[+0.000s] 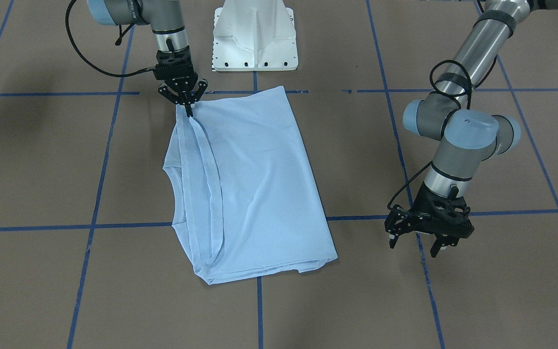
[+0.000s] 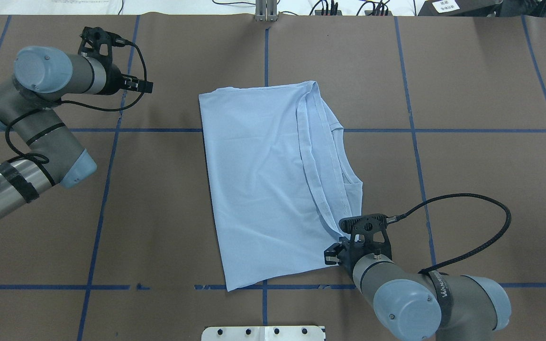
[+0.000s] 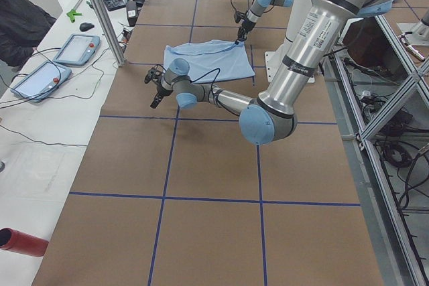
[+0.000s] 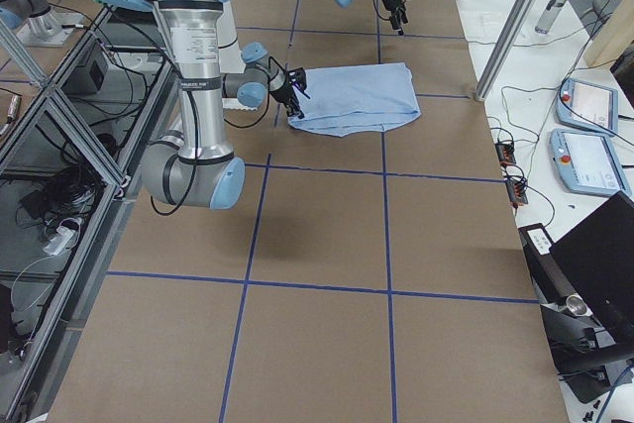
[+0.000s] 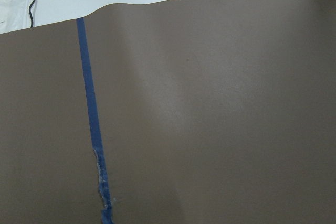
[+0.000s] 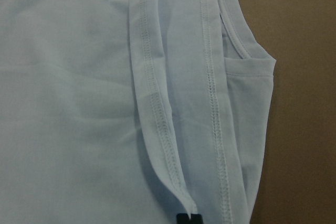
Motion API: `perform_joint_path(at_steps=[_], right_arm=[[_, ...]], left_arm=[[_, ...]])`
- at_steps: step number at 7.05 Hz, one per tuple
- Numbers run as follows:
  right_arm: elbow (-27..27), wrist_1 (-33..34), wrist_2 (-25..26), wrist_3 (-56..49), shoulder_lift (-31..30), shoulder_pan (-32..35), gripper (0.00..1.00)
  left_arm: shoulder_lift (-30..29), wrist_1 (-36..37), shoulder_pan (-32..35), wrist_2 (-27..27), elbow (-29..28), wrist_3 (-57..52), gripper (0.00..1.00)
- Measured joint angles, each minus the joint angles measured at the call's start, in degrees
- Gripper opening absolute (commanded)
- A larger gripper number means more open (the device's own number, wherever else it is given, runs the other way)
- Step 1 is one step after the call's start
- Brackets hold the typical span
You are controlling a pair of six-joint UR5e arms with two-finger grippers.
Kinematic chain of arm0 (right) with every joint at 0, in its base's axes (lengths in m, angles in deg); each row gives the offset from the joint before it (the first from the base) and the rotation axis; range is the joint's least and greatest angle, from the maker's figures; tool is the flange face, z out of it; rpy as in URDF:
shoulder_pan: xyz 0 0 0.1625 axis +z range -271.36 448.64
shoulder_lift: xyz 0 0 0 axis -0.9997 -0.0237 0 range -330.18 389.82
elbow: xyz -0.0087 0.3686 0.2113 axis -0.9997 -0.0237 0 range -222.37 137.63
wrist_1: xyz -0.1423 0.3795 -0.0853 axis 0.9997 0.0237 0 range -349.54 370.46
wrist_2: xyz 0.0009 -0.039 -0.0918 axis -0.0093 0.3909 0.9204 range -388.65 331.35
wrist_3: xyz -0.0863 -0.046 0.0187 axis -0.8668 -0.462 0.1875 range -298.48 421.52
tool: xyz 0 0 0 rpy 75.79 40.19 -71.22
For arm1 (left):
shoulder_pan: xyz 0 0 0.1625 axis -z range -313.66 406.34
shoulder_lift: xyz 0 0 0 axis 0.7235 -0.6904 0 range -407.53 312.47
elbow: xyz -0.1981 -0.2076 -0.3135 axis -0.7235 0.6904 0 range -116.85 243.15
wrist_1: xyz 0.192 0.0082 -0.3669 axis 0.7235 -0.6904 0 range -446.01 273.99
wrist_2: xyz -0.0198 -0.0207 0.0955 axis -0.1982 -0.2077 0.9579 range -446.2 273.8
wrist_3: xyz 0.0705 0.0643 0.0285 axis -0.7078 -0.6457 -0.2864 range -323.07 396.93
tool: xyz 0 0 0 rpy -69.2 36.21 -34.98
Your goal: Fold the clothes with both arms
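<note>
Where the light blue short-sleeved T-shirt (image 1: 259, 184) lies folded into a rough rectangle at the centre of the front-facing view, its hemmed edges and round collar are stacked along its left side. It rests flat on the brown paper-covered table (image 1: 41, 169), which is gridded with blue tape lines (image 1: 114, 226). At the upper left of that view, the black two-finger right gripper (image 1: 189, 107) points down, its fingers clenched on the shirt's top-left corner. A narrow hem band runs down the frame from that corner. In the right wrist view this band ends at a black fingertip (image 6: 188, 217) on the bottom edge. At lower right, the black two-finger left gripper (image 1: 414, 244) hangs over bare table, well apart from the shirt, fingers spread and holding nothing. A white metal pedestal base (image 1: 255, 36) stands at top centre.
</note>
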Motion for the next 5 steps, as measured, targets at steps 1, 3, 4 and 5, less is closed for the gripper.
perform_joint_path(at_steps=[1,3,4,5], right_arm=[[0.44,0.05,-0.05,0.04,0.46,0.28,0.0],[0.91,0.06,0.05,1.35,-0.49,0.81,0.0],[1.09,-0.01,0.37,3.81,-1.89,0.87,0.0],[1.15,-0.05,0.91,7.52,-3.13,0.8,0.11]], left_arm=[[0.03,0.0,0.0,0.0,0.05,0.0,1.0],[0.56,0.0,-0.05,0.05,0.6,0.0,1.0],[0.74,0.0,-0.04,0.06,0.83,0.0,1.0],[0.81,0.0,-0.06,0.06,0.89,0.0,1.0]])
